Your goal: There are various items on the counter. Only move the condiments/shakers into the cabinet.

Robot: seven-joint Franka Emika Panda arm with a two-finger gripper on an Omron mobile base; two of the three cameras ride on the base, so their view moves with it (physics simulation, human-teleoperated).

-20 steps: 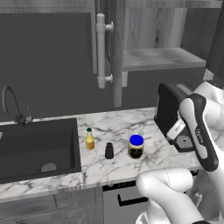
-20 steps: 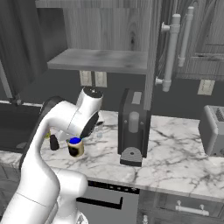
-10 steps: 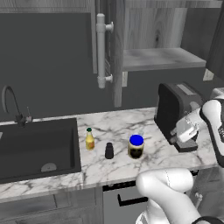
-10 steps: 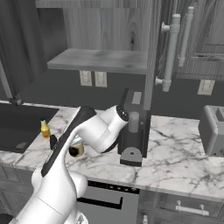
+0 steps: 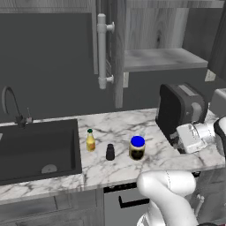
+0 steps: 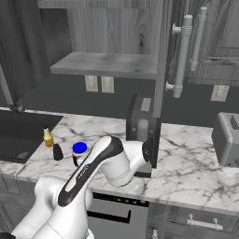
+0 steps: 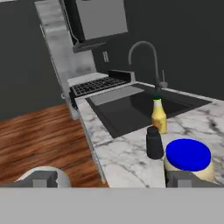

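Currently gripper [image 7: 114,178] fingers spread wide, holding nothing, low over counter [image 7: 131,157] edge. Blue-lidded jar [image 7: 188,160] just beyond one fingertip; black shaker [image 7: 154,142] and yellow bottle [image 7: 159,116] behind it, toward sink [image 7: 131,109]. No readable labels.

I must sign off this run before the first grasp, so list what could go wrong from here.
1. The blue-lidded jar, small black shaker and yellow bottle stand close together; closing on the jar could knock the shaker over.
2. The gripper sits low beside the coffee machine, so a swing could strike it.
3. The open cabinet door hangs over the counter; a lift to the shelf might clip it.
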